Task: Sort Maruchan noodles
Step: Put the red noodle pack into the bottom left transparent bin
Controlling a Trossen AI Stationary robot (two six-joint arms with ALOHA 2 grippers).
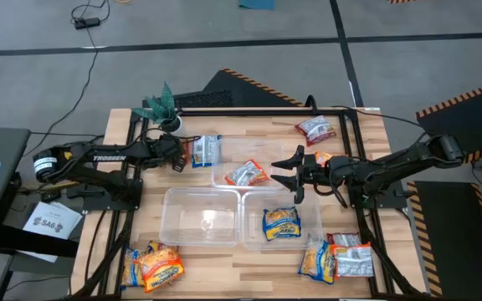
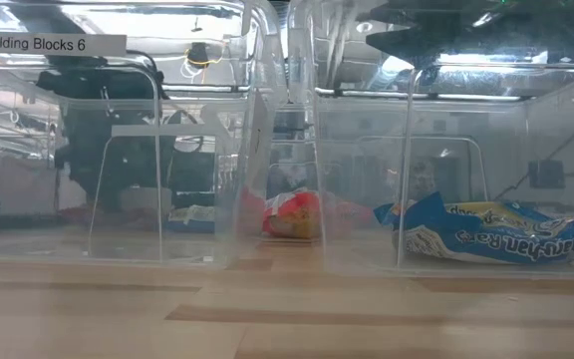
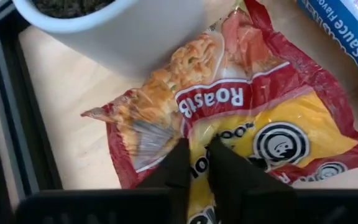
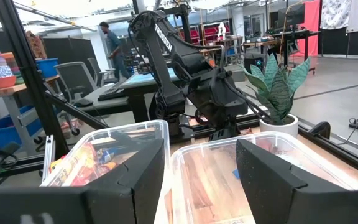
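My left gripper is low over the table beside the white plant pot, shut on a red-and-yellow noodle packet that lies against the pot's foot; the high view hides this packet under the gripper. My right gripper hangs open above the far clear tub, which holds an orange-red packet. A yellow-and-blue packet lies in the near right tub. Other packets lie flat on the table: blue-white, red-silvery, orange, and groups at the near left and near right. My left gripper comes from above, pointing down, onto the packet's middle, just below its red printed band. The two fingers stand almost together with a strip of the film between them. The packet lies on the table, one end against the pot.
The near left tub has nothing in it. In the low view the tub walls fill the picture. The black frame rails border the table. Bare wood shows between the near packet groups. A person stands far off in the room.
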